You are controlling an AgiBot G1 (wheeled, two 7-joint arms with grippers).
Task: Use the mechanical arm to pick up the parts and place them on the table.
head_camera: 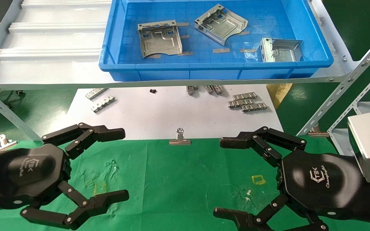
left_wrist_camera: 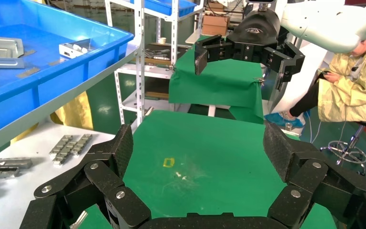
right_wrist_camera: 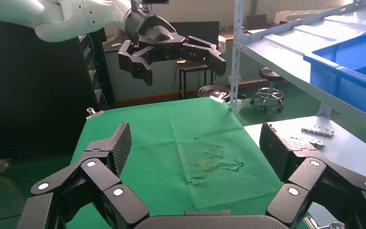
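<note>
We are holding both grippers over the green cloth table (head_camera: pixel 178 179), facing each other, each spread wide and gripping nothing. The left gripper (head_camera: pixel 120 165) is hanging on the left, the right gripper (head_camera: pixel 222 176) on the right.

From the head view we are seeing 3 grey stamped sheet-metal parts lying in the blue plastic tray (head_camera: pixel 204 72) on the shelf above and beyond the table: the left part (head_camera: pixel 159 38), the middle part (head_camera: pixel 220 22) and the right part (head_camera: pixel 279 49). All 3 are lying well apart from both grippers, up on the shelf.

Below the shelf, a white sheet (head_camera: pixel 172 115) is carrying small slotted silver strips (head_camera: pixel 246 102), and a silver binder clip (head_camera: pixel 180 138) is sitting at its near edge.

The left wrist view is adding a person in a yellow coat (left_wrist_camera: pixel 352 86) seated beyond the table. The right wrist view is showing a round stool (right_wrist_camera: pixel 267 74) on the floor. Both wrist views are showing the yellow square outline (left_wrist_camera: pixel 168 162) on the cloth between the fingers.
</note>
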